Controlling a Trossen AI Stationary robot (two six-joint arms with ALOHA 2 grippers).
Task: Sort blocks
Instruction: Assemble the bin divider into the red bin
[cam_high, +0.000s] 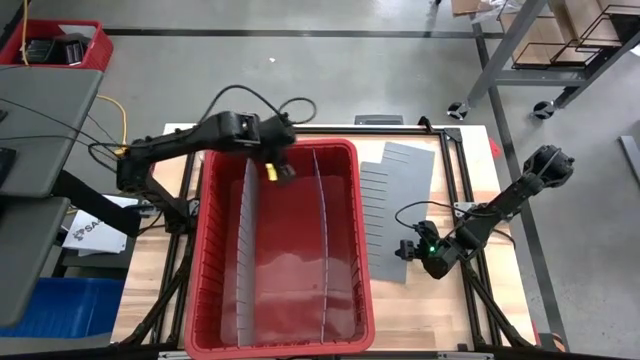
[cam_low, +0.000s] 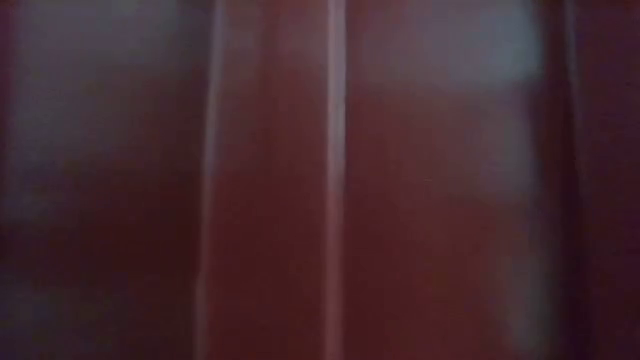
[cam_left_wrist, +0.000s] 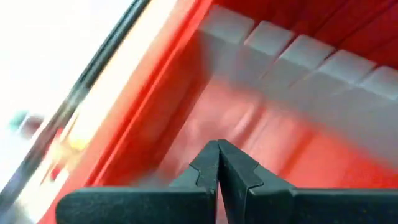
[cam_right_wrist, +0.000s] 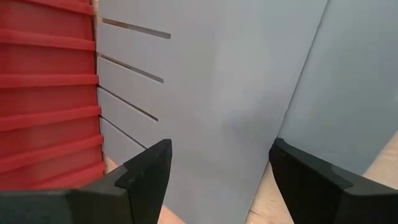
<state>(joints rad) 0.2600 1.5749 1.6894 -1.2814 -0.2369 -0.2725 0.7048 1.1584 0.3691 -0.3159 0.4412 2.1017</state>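
Observation:
My left gripper (cam_high: 283, 172) (cam_left_wrist: 217, 149) hangs shut over the far end of the big red bin (cam_high: 362, 250), and its wrist view shows nothing between the fingers. A small yellow piece (cam_high: 271, 172) shows right beside it. I cannot tell whether that piece is a block or where it rests. Small blurred coloured spots (cam_left_wrist: 74, 144) lie beyond the bin's wall (cam_left_wrist: 155, 112). My right gripper (cam_high: 415, 252) (cam_right_wrist: 221, 155) stands open, low over the flat grey slotted sheets (cam_high: 400, 200) (cam_right_wrist: 217, 93) to the right of the bin.
Two grey dividers (cam_high: 243, 250) (cam_high: 320, 240) stand lengthwise in the bin and split it into three lanes; one shows as a notched wall (cam_left_wrist: 311, 68). The bin's ribbed outer wall (cam_right_wrist: 43, 93) is close to my right gripper. The low view shows only blurred red with pale upright lines and greyish patches.

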